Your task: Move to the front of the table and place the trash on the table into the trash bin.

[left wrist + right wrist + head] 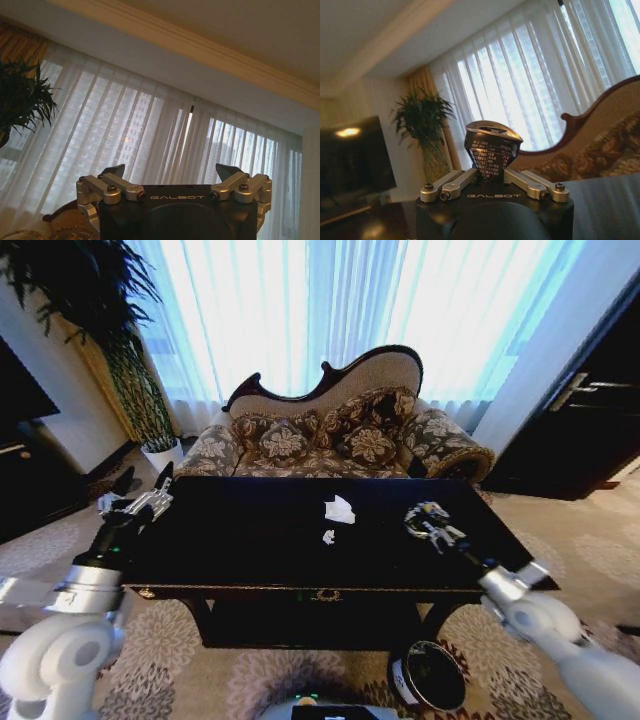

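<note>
Right gripper over the right part of the tabletop, clenched on one dark crushed drink can, metal, dented, with small printed text on its side; can upright between the two silver linkage fingers in the right wrist view. Right arm stretched forward from the lower right, white shell at the elbow, dark slim wrist.

Left gripper at the far left end of the table, raised well above its edge, released: two dark pointed fingertips well apart, nothing between them. Left arm bent, white rounded shoulder low at the left.

One long rectangular glossy black wooden table with gold edge trim and a gold centre ornament on its front. On it, two pieces of white litter near the middle: one crumpled white tissue and, just in front of it, one tiny white paper scrap, apart from each other and from both grippers.

One small black cylindrical trash bin with a white label, on the patterned carpet below the table's right front, open mouth upward.

One floral upholstered sofa with a curved dark wooden frame behind the table, sheer white curtains beyond, one leafy potted plant at the left.
</note>
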### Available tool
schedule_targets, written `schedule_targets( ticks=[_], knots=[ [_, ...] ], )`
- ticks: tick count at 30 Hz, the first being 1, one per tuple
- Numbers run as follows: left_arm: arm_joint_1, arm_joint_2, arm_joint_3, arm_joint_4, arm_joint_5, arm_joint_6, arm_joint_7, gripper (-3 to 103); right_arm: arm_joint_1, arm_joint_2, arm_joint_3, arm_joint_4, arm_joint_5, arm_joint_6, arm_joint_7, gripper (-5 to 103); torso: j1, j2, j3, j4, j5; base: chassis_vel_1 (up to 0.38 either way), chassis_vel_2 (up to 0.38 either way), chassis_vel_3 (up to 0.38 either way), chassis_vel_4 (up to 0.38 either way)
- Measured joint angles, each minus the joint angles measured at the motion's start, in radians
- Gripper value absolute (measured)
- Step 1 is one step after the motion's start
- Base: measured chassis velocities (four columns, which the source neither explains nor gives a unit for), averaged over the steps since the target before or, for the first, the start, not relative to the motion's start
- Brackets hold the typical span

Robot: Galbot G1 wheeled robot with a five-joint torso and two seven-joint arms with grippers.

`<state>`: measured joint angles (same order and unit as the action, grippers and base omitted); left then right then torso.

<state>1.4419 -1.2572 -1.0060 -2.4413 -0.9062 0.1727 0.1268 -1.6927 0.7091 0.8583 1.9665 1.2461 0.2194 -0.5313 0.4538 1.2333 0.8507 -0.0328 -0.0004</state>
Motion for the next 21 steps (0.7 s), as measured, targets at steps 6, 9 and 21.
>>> schedule_targets(
  ticks=[6, 9, 21],
  knots=[
    [0.002, -0.021, 0.017, -0.025, 0.005, -0.001, 0.000, 100, -0.094, 0.102, 0.087, 0.034, 0.010, 0.031, -0.059, 3, 0.000, 0.000, 0.000, 0.0005, 0.0003, 0.000, 0.000, 0.000, 0.000],
    [0.000, -0.034, 0.028, -0.028, 0.005, -0.007, 0.000, 100, -0.189, 0.180, 0.176, 0.058, 0.052, 0.057, -0.129, 3, 0.000, 0.000, 0.000, 0.0000, 0.0002, 0.000, 0.000, 0.000, 0.000],
    [0.007, -0.025, -0.046, -0.054, -0.054, -0.016, 0.001, 100, -0.266, 0.262, 0.267, 0.035, 0.170, 0.058, -0.257, 3, 0.000, 0.000, 0.000, 0.0002, 0.0002, 0.000, 0.000, 0.000, 0.000]
  ],
)
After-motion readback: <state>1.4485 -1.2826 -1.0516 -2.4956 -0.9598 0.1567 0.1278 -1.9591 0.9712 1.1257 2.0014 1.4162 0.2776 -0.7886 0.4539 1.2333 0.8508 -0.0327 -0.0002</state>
